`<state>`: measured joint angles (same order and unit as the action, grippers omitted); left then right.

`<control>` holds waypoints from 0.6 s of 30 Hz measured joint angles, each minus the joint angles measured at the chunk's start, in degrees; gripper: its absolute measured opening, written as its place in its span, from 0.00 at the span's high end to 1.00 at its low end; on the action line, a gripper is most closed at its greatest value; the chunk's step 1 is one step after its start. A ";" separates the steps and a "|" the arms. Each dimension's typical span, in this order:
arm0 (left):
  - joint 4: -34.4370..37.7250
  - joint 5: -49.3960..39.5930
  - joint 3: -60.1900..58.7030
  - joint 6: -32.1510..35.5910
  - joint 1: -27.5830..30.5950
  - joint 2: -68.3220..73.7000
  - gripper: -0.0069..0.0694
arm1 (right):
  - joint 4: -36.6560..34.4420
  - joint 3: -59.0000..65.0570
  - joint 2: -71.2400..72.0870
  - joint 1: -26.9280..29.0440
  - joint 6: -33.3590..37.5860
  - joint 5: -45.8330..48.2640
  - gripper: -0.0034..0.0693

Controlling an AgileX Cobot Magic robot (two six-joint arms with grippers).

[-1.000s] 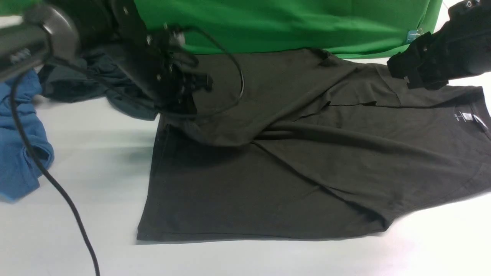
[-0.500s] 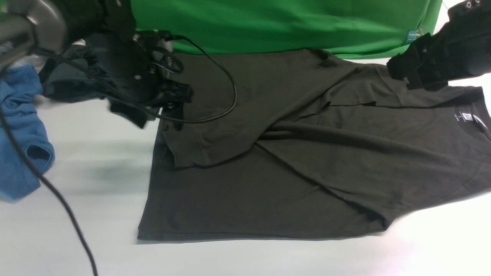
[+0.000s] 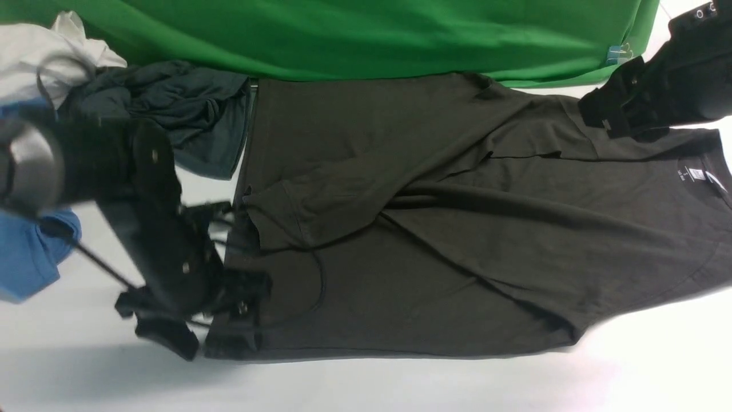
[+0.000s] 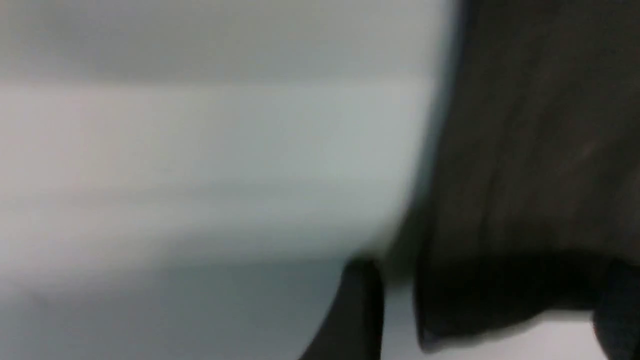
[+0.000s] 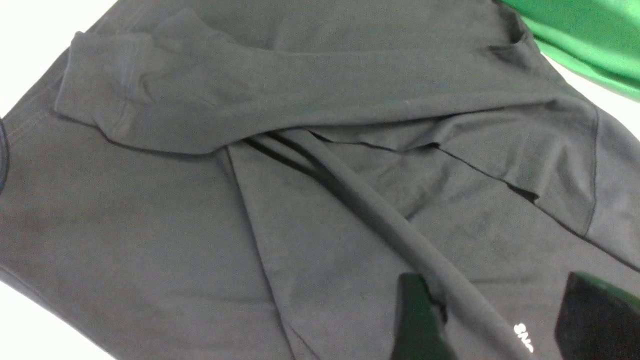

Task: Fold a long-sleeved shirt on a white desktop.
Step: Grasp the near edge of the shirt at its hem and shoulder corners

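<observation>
Straddling long-sleeved shirt [image 3: 434, 240] hem, left jaws apart.

Green cloth [image 3: 400, 34]; teal-grey garment [image 3: 189, 109]; blue garment [image 3: 28, 254]

The white neck label [image 3: 695, 174] on the long-sleeved shirt [image 3: 457, 240] is too small to read.
</observation>
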<state>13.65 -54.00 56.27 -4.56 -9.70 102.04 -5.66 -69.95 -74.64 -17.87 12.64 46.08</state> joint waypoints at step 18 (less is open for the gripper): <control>4.94 2.86 -1.21 9.08 0.10 0.71 0.85 | 6.10 0.93 0.07 0.00 -5.64 1.19 0.41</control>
<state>18.59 -51.14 55.06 4.52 -9.60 102.75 0.44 -69.02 -74.57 -17.87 7.00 47.27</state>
